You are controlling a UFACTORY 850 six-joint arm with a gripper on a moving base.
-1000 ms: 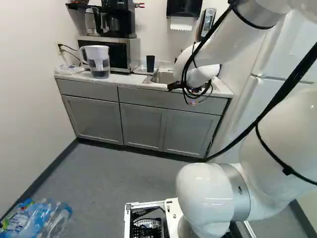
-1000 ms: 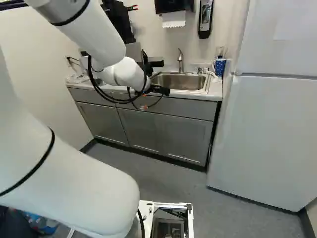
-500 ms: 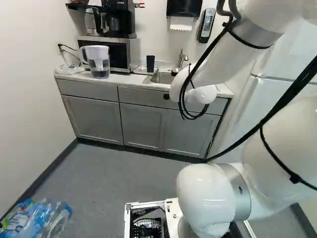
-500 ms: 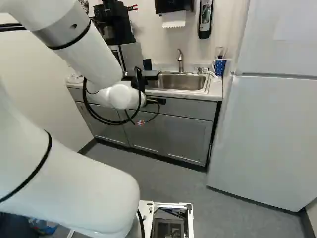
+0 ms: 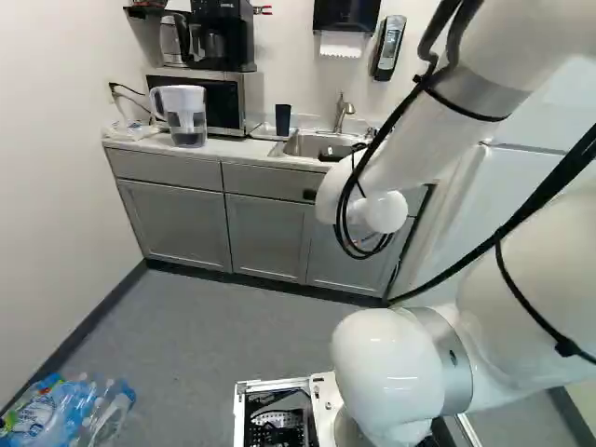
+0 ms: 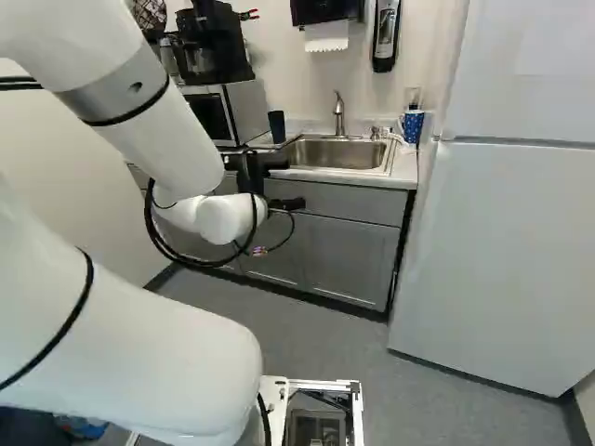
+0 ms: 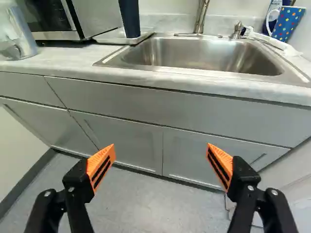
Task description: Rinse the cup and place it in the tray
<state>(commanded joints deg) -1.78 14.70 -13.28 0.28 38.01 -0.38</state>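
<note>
Dark navy cup [image 7: 130,18], tall, smooth-sided & plain, stands upright on a low white tray [image 7: 111,39] on the counter [image 7: 73,57], btwn the microwave [image 7: 96,17] & the stainless sink [image 7: 189,51]. Its sides taper, w/ the wider end up & the narrower base on the tray; the wrist view cuts off its top, & whether its surface is wet or dry can't be told. The robot's gripper [image 6: 290,203] hangs in front of the gray cabinets [image 7: 146,99], below counter lvl., its jaws spread wide w/ nothing btwn them; orange pads [image 7: 101,165] face each other across the gap, well apart from cup & tray.

Behind the sink rises a metal faucet [image 7: 200,17], w/ a blue mug [image 7: 289,24] w/ colored dots near the sink's far-R. corner, as seen in the R. base view; a white-handled brush [image 7: 272,41] lies just beside the mug. At the L. of the L. base view, a clear pitcher w/ white top [image 5: 186,121] stands on the same counter, in front of the microwave.
</note>
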